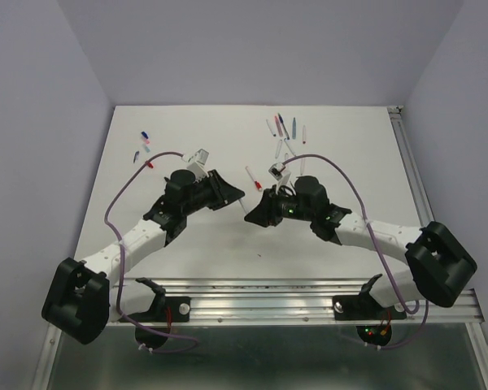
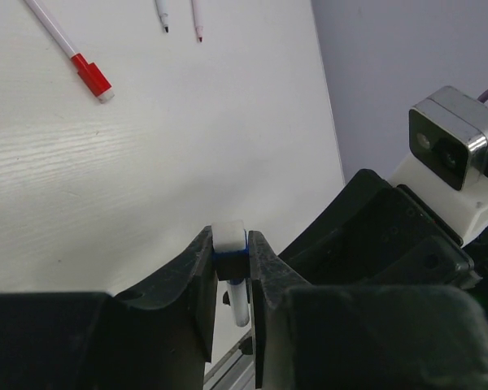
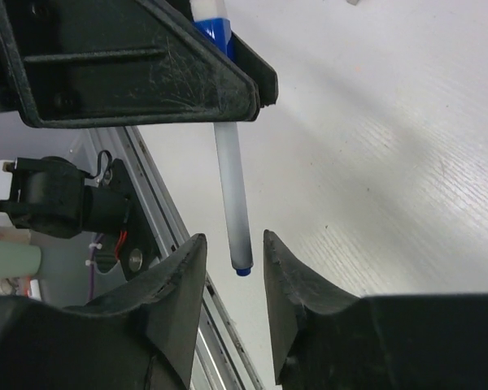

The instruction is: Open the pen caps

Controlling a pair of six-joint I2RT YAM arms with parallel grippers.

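My left gripper [image 2: 229, 253] [image 1: 233, 192] is shut on the blue pen cap [image 2: 229, 245] of a slim white pen, held above the table. The cap's white end sticks out past the fingertips. The pen's barrel [image 3: 230, 187] runs from that cap [image 3: 215, 28] towards my right gripper [image 3: 234, 244] [image 1: 250, 216]. Its blue-tipped end lies between the right jaws, which stand open with a gap on each side of the barrel. A red-capped pen [image 2: 88, 71] [image 1: 253, 179] lies on the table beyond.
Several pens [image 1: 285, 128] lie at the back right of the white table [image 1: 350, 162], two of them uncapped [image 2: 163, 16]. Several loose caps [image 1: 145, 145] lie at the back left. An aluminium rail [image 1: 293, 291] runs along the near edge.
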